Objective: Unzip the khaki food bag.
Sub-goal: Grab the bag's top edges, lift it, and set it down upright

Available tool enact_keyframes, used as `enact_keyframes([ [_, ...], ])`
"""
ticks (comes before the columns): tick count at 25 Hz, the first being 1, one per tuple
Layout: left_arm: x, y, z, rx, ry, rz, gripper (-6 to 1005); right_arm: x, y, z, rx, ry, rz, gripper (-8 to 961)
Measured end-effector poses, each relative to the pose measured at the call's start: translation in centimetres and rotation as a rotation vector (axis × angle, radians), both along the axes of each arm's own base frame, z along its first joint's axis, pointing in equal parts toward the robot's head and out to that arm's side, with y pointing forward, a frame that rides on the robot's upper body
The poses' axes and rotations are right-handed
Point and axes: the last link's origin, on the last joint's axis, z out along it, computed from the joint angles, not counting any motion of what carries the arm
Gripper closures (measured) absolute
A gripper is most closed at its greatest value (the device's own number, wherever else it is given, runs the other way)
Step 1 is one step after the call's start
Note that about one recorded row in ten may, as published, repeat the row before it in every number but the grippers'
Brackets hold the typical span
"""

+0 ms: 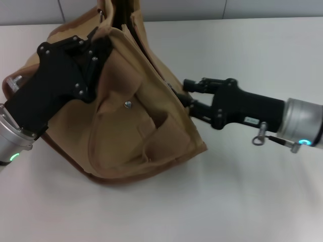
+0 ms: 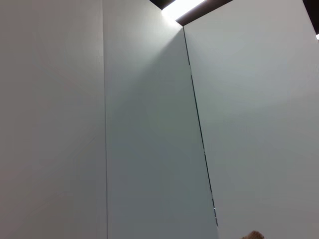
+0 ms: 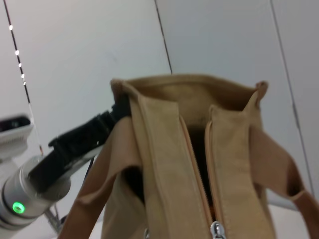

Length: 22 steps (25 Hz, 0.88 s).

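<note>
Two black grippers flank the khaki food bag [image 1: 136, 126], which fills the centre and upper left of the head view on a white table [image 1: 252, 201]. At upper left, the left gripper [image 1: 96, 48] pinches the bag's top edge. At centre right, the right gripper [image 1: 184, 96] presses against the bag's side; its fingers are partly open. From the right wrist, the top zipper [image 3: 199, 169] gapes partly open above its silver pull [image 3: 217, 230].

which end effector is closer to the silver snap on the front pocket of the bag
Left. The left end effector grips the khaki food bag at its upper left edge, just above and left of the silver snap. The right end effector is farther off, at the bag's right side edge.
</note>
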Motion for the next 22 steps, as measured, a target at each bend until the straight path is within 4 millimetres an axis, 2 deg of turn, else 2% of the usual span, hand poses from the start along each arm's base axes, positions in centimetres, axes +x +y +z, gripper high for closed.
enact_keyframes([
  [5, 0.3, 0.2, -0.2, -0.01, 0.006, -0.013, 890, -0.9, 0.0, -1.2, -0.053, -0.045, 0.049, 554],
  [11, 0.9, 0.2, -0.8, -0.046, 0.024, -0.05, 886, -1.5, 0.1, -1.9, -0.079, -0.057, 0.062, 545],
  [16, 1.2, 0.3, -1.0, -0.058, 0.031, -0.066, 884, -2.0, 0.2, -2.8, -0.126, -0.09, 0.074, 725],
  [22, 1.2, 0.4, -1.0, -0.059, 0.033, -0.064, 881, -2.8, 0.1, -3.3, -0.239, -0.093, 0.04, 752],
])
